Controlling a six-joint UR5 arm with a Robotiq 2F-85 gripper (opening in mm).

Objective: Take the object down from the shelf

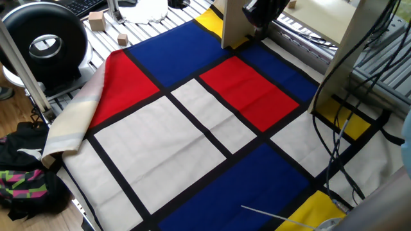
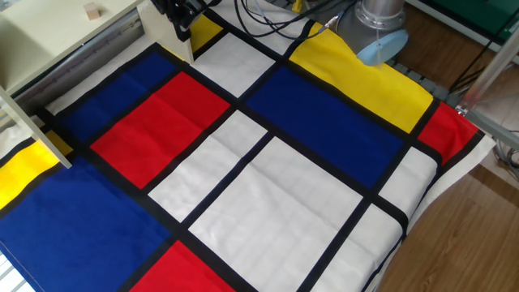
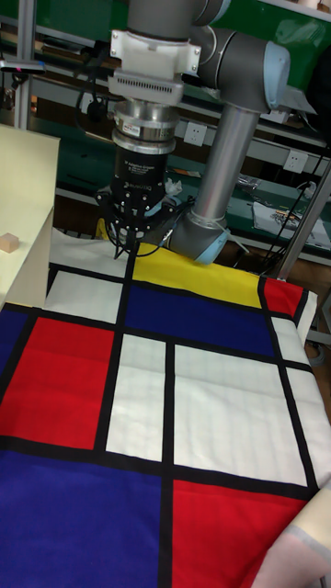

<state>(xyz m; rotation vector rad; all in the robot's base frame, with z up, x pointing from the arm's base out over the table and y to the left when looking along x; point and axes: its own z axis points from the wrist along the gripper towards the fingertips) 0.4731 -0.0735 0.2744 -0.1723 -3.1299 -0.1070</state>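
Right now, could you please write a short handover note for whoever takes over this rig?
End effector: empty, raised above the checked cloth beside the shelf; whether its fingers are open cannot be told.
Small wooden cube: on the shelf top, untouched, apart from the end effector.
Done: nothing grasped.
Left: reach over the shelf top, grip the cube, lift it off and set it down on the cloth.

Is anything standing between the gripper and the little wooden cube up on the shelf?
Nothing visible. The cube sits alone on the flat top of the shelf, with open air between it and the gripper, which hangs beside the shelf at about its height.
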